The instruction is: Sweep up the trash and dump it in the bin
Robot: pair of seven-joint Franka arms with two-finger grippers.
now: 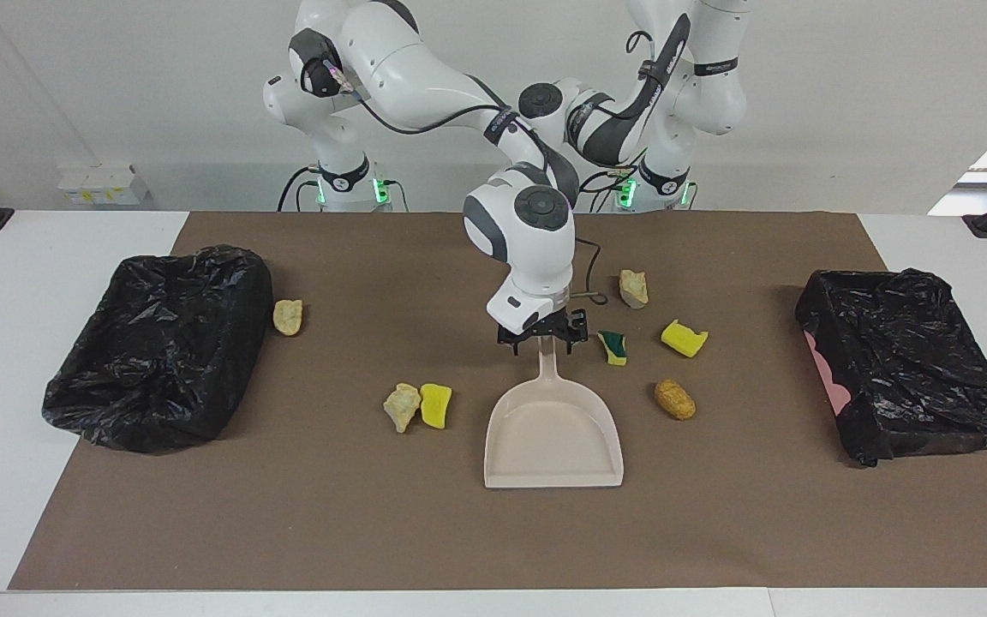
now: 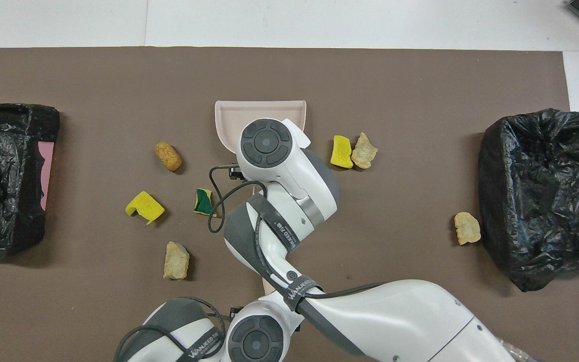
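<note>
The beige dustpan (image 1: 553, 428) lies mid-mat with its handle toward the robots. My right gripper (image 1: 543, 339) is down at the end of that handle, astride it. Only a sliver of the beige brush (image 2: 268, 284) shows, between the two arms. My left arm's wrist (image 2: 254, 339) is over the brush handle and hides its gripper. The trash is scattered on the mat: a beige lump (image 1: 402, 406) touching a yellow sponge (image 1: 436, 404), another lump (image 1: 288, 316) beside a bin, a lump (image 1: 632, 288), a green-yellow sponge (image 1: 613, 347), a yellow sponge (image 1: 684, 338) and a brown lump (image 1: 674, 399).
A bin lined with a black bag (image 1: 159, 343) stands at the right arm's end of the brown mat (image 1: 493, 531). A second black-bagged bin (image 1: 909, 360) stands at the left arm's end. The right arm stretches over the middle of the mat.
</note>
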